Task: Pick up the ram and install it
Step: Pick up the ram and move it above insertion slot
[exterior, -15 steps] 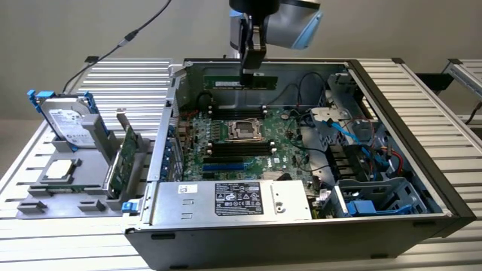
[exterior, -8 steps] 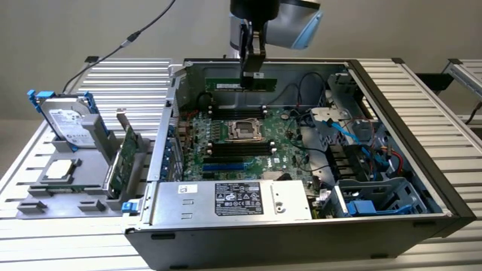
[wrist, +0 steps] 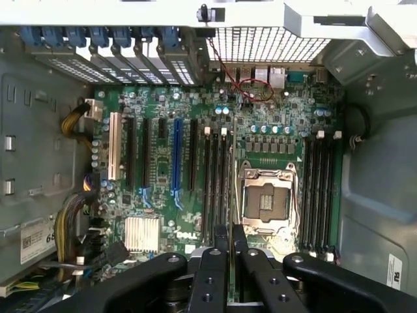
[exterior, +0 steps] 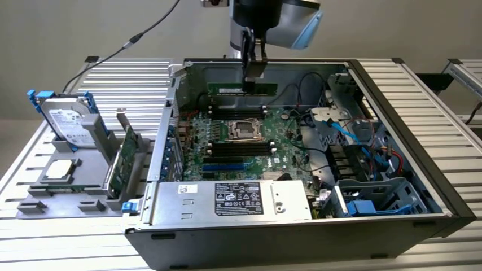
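Computer case (exterior: 444,197): it lies open on a slatted table, with its inside facing up.
Motherboard (wrist: 163,163): it lies flat on the floor of the case, and the arm hangs over it.
Gripper (exterior: 254,74): it points straight down above the board. Its fingers are drawn nearly together on a thin green stick, gripping it near the middle of its length.
CPU socket (wrist: 266,199): it is empty, with a bank of slots on either side.
Memory slots (wrist: 215,176): these are long and black and lie side by side, all empty, on both sides of the socket.
Ram (exterior: 226,88): it is held clear of the board with its long axis level. In the exterior view it sticks out from both sides of the fingers, more toward that view's left.
Alignment: the wrist view shows the stick edge-on as a thin line parallel to the slots, just beside the slot nearest the socket.
Direction to target: the slots lie straight below the stick. I judge it not yet seated and cannot tell exactly which slot it is over.
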Available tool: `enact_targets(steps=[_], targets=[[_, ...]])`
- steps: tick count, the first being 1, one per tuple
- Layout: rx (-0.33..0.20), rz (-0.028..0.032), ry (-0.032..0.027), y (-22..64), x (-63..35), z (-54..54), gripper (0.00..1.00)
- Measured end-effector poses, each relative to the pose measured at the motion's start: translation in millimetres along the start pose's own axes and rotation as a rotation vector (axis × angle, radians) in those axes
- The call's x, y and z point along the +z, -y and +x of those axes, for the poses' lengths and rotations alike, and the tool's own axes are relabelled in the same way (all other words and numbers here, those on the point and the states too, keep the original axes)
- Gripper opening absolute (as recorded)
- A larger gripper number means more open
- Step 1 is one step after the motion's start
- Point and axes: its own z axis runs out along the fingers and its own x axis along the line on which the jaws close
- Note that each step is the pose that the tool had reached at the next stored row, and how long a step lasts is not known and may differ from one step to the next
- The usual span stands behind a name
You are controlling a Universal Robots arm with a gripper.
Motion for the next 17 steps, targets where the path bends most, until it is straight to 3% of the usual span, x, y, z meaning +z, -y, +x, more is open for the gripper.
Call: enact_targets(steps=[2,6,17], targets=[[-0.003,0.0004,0.0053,1.0,1.6,-0.1,0.14],[-0.007,0.0012,0.0219,2.1,5.3,0.0,0.14],[-0.007,0.0012,0.0223,3.8,25.1,-0.6,0.14]])
